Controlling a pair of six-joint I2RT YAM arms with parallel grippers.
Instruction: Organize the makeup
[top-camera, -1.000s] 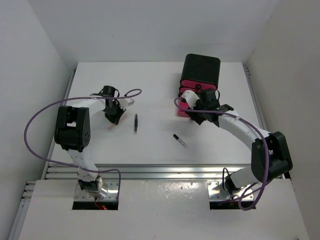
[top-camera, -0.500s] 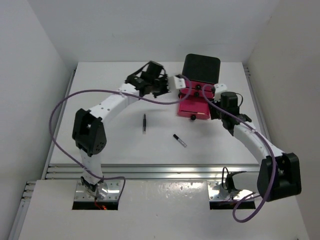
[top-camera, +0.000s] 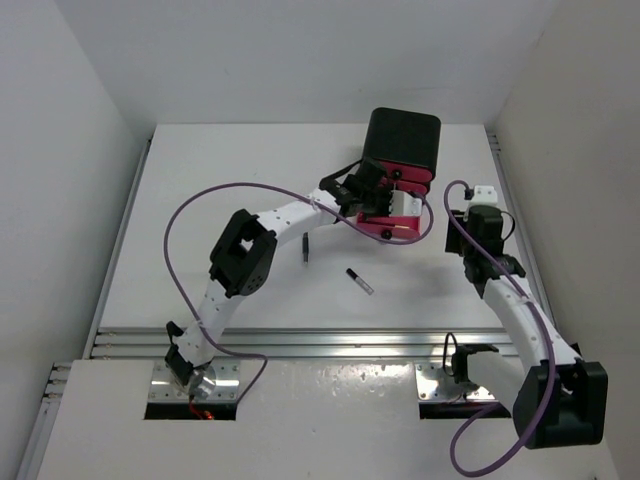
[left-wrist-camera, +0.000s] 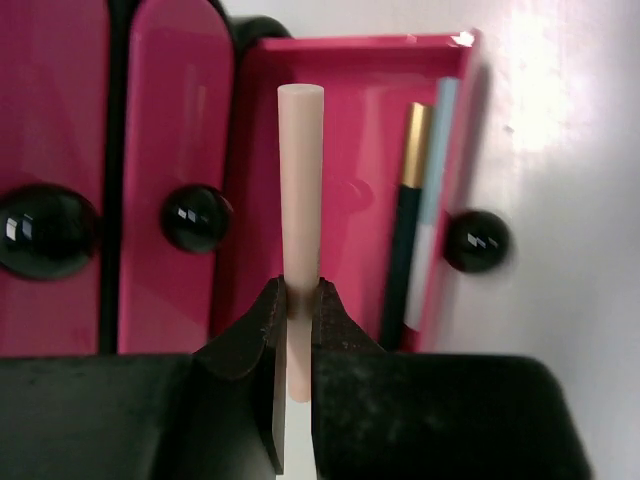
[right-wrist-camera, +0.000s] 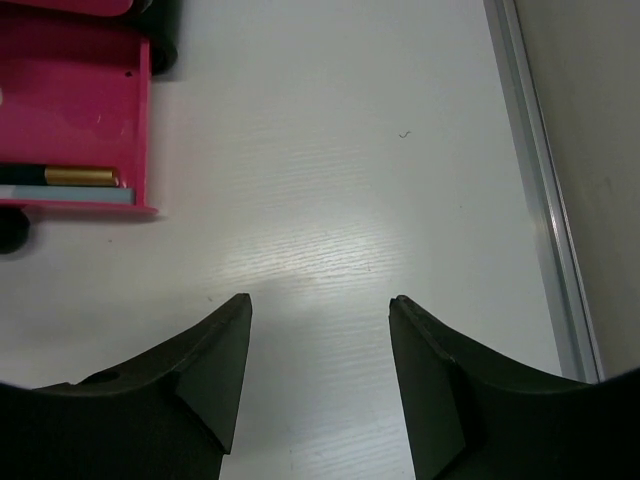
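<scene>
My left gripper (left-wrist-camera: 300, 296) is shut on a pale pink stick (left-wrist-camera: 300, 170) and holds it over the open pink drawer (left-wrist-camera: 350, 120) of the black box (top-camera: 403, 140). A black gold-tipped stick (left-wrist-camera: 404, 240) and a pale blue stick (left-wrist-camera: 437, 180) lie in that drawer at its front side. In the top view the left gripper (top-camera: 385, 205) is at the drawer (top-camera: 398, 231). Two thin black sticks lie on the table, one plain (top-camera: 304, 247) and one silver-tipped (top-camera: 360, 281). My right gripper (right-wrist-camera: 320, 305) is open and empty over bare table, right of the drawer (right-wrist-camera: 70, 100).
Two shut pink drawers with black knobs (left-wrist-camera: 195, 215) sit behind the open one. A metal rail (right-wrist-camera: 540, 200) runs along the table's right edge, close to my right gripper (top-camera: 483, 197). White walls stand on three sides.
My left arm has swung from the table's left side to the open drawer, carrying the pink stick. My right arm has pulled back from the drawer to the right. The plain black stick lies farther right.
</scene>
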